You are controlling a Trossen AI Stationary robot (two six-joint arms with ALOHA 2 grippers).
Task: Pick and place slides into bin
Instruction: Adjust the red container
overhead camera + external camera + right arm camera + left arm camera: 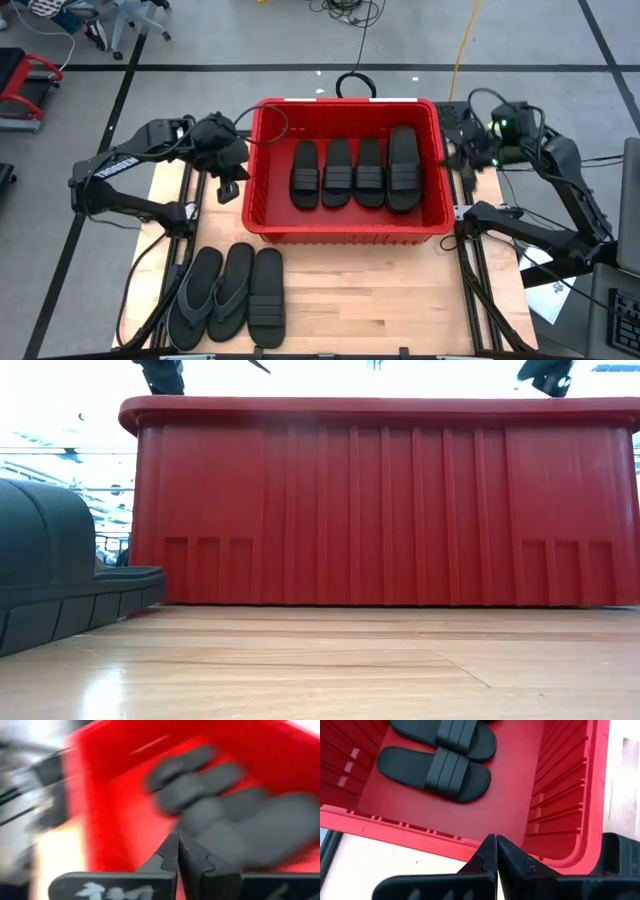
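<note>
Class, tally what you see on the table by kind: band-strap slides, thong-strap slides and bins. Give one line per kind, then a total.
Band-strap slides: 5, four in the bin, one on the table
Thong-strap slides: 2
Red bin: 1
Total: 8

My overhead view is evenly lit, with only soft shadows under the bin [347,225]. At counter [330,670] height the room behind is blown out to white, and the wood shows a pale sheen. My left wrist view is crisp; my right wrist view is smeared, the slides [235,815] reduced to grey streaks.
</note>
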